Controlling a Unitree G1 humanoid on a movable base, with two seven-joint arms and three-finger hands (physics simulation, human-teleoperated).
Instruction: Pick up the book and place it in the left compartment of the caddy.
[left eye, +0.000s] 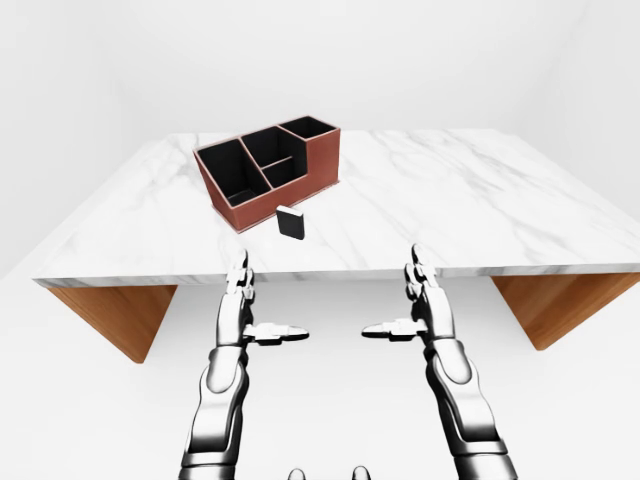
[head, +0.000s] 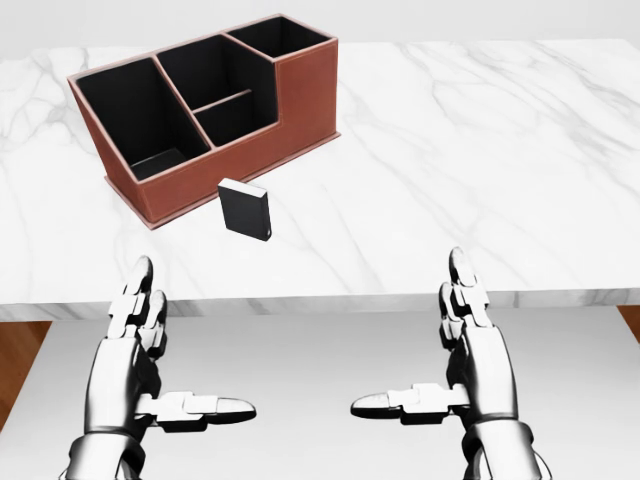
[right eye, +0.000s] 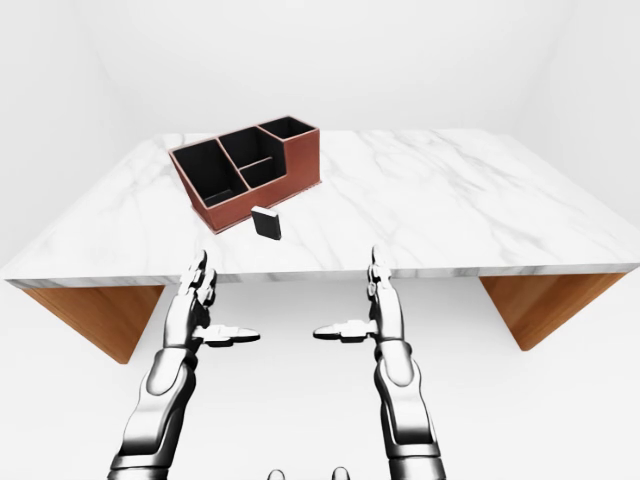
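Book (head: 245, 208) stands upright near the table's (head: 520, 150) near edge beside the caddy (head: 215, 110), ungrasped; left hand (head: 135, 340) and right hand (head: 470, 340) hover released, so reaching comes next.

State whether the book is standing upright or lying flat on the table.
Upright. The book stands on its edge on the table, beside the caddy, its broad dark face vertical.

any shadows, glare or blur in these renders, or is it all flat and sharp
Head view: sharp throughout; the caddy and the upright book cast almost no shadow on the marble table. Left-eye view: even, flat light, no glare; the white walls wash out, and the left hand and right hand show soft metallic highlights. Right-eye view: equally crisp.
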